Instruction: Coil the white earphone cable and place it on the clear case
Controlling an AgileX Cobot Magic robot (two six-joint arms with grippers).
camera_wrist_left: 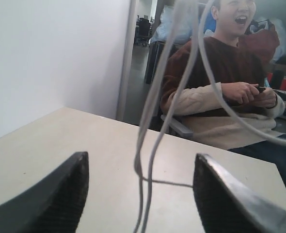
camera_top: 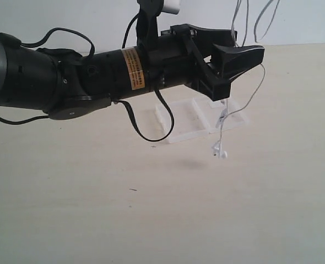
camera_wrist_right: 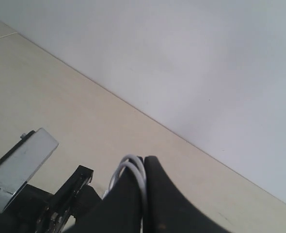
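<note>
Across the left of the exterior view, the left arm (camera_top: 69, 77) reached over the table (camera_top: 151, 214). Its left gripper (camera_top: 246, 48) stood released, jaws apart, with strands of the white earphone cable (camera_top: 223, 124) hanging loose between them. Beneath it the clear case (camera_top: 184, 120) lay opened flat on the table, the earbuds (camera_top: 220, 152) dangling near its front edge. Further right, the cable rose out of the top; the right gripper (camera_wrist_right: 144, 161) was clenched on a loop of it.

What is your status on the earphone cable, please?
Left gripper open around the white earphone cable. Right gripper shut on it. Earbuds dangle near the clear case, cable uncoiled. Nothing seen in the way.
</note>
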